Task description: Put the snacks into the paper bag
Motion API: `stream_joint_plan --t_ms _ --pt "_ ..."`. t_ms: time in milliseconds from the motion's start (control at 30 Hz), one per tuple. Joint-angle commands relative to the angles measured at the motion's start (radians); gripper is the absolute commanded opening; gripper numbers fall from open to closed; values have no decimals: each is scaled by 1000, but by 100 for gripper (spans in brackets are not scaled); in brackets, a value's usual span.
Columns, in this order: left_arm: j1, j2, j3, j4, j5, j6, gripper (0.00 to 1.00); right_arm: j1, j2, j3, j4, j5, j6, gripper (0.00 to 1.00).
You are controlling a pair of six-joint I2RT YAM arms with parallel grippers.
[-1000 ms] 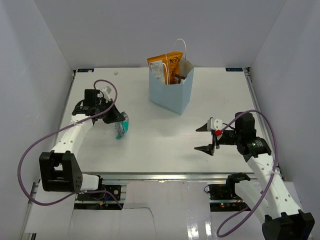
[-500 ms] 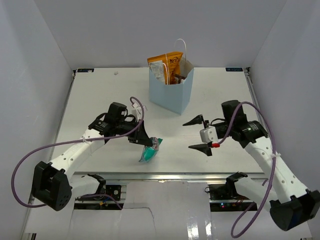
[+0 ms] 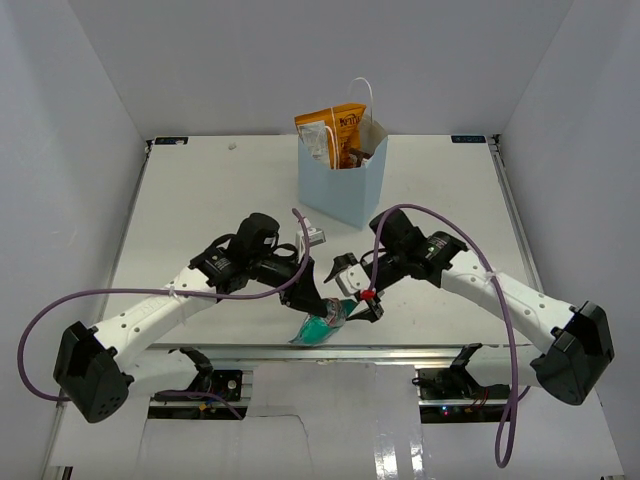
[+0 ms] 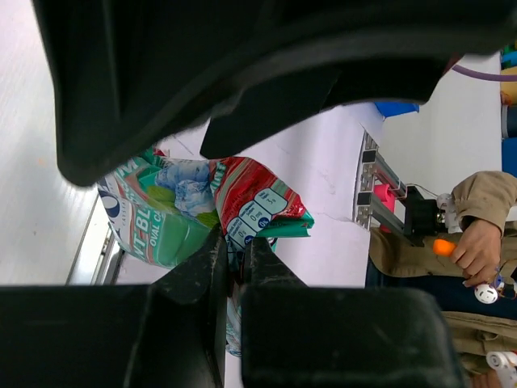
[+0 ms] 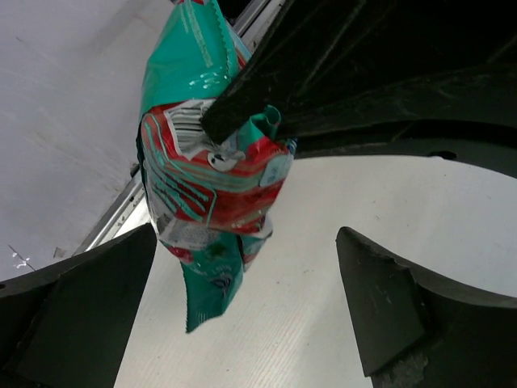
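- Saw the left gripper (image 3: 325, 308) reached out over the near middle of the table (image 3: 200, 200), its jaws pinched together on the top edge of the green packet (image 3: 318, 328).
- That packet, green with a red patch and small print, hung down below the closed jaws, close to the table's near edge. From overhead I could not say for sure whether its lower end touched the surface.
- Noted the right gripper (image 3: 358, 290) just beside the packet on its right, jaws spread wide and gripping nothing.
- In the right wrist view the packet hung ahead of the gap between the two fingers and touched neither.
- The paper bag (image 3: 345, 195), light blue, stood upright toward the far middle of the table, well apart from both grippers. One thin white loop handle (image 3: 366, 92) rose above it.
- An orange chip bag (image 3: 338, 122) poked out of the bag's top, with a pale packet (image 3: 318, 140) against it on the left.
- Something dark sat lower inside, too small to name.
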Motion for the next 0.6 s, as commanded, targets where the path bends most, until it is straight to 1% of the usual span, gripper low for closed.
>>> stream_joint_plan --t_ms 0,33,67,100,300,400,433,467,500,567 --pt "-11 -2 55 62 49 8 0 24 2 40 21 -35 42 98" --pt "-13 -1 63 67 49 8 0 33 5 28 22 -41 53 100" --pt "-11 5 68 73 50 8 0 40 7 22 25 -43 59 99" --pt "-13 7 72 76 52 8 0 52 10 16 26 -40 65 94" --pt "-13 12 117 84 53 17 0 69 22 -23 18 14 91 88" --pt "-11 12 129 84 55 20 0 69 25 -32 22 17 114 81" --pt "-13 12 132 82 55 20 0 69 28 -35 24 22 119 76" --pt "-13 10 134 84 57 20 0 69 28 -34 26 35 129 73" --pt "-11 7 134 84 55 19 0 69 27 -32 26 40 132 67" --pt "-11 -5 132 81 52 19 0 69 21 -31 29 52 139 59"
